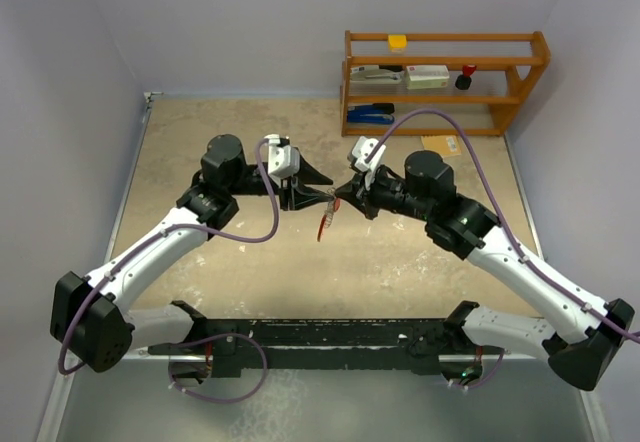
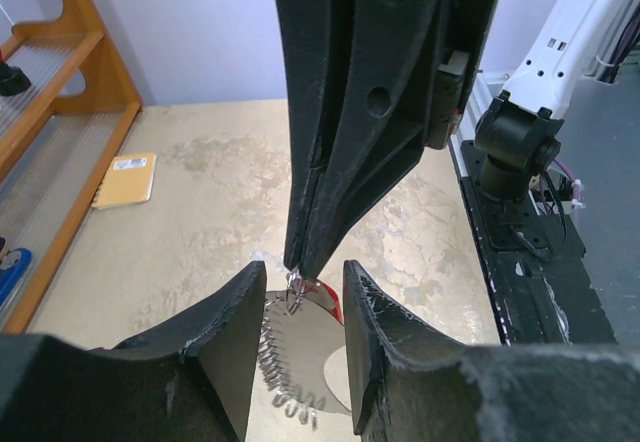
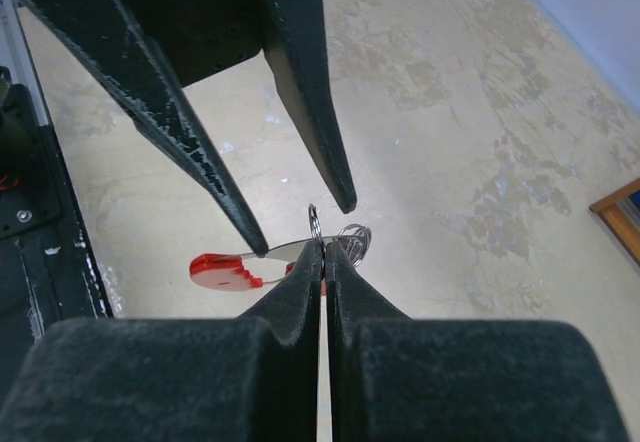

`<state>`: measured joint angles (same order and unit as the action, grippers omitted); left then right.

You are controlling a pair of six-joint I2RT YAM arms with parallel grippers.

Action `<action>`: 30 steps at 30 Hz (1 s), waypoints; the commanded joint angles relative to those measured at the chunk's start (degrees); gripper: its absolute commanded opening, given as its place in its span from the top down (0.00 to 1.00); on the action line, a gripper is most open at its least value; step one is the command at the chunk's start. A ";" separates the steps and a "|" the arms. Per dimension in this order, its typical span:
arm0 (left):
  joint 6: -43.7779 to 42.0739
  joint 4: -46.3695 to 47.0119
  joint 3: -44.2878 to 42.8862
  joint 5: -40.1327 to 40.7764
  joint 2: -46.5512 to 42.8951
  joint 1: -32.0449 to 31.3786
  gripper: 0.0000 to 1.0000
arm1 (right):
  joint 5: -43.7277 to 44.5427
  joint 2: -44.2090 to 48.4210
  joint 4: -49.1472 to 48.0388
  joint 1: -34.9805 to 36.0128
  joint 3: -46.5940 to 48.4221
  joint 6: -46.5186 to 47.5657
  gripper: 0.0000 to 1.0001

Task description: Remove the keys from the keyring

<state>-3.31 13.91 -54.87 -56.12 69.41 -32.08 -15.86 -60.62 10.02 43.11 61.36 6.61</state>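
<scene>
Top external view: the two arms meet tip to tip above the middle of the table [image 1: 200, 142]. The left gripper [image 1: 316, 198] reaches in from 9 o'clock and the right gripper [image 1: 340, 198] from 3 o'clock. The keyring [image 1: 323, 224] hangs clear of the table, at 6 o'clock from where the tips meet.

From the right wrist, the right jaws are pressed tight together on the silvery metal at the end of the red-and-white crescent. The left jaws stand wide apart and straddle that spot. One left fingertip seems to touch the metal beside the crescent, though the angle is too poor to be sure.

As for progress, nothing looks detached. No loose piece lies on the table in any view, and all the metal hangs together from the right pinch. I judge the removal is all left to do, with the left gripper yet to close on a part to pull.

By count there are two grippers and one keyring. Two silvery loops [image 3: 315, 224] show at 12 and 1 o'clock of the pinch. One coiled chain [image 2: 282, 372] trails below in the left wrist view. The keys I cannot single out among these.
</scene>
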 commanded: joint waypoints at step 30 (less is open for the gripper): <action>-3.32 -0.78 -1.23 -2.55 -0.59 -0.44 0.72 | -2.95 2.21 -3.87 0.04 0.56 -0.78 1.00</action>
<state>-3.92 14.85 -54.87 -57.80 69.63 -32.29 -17.69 -59.81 9.96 43.11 61.36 6.55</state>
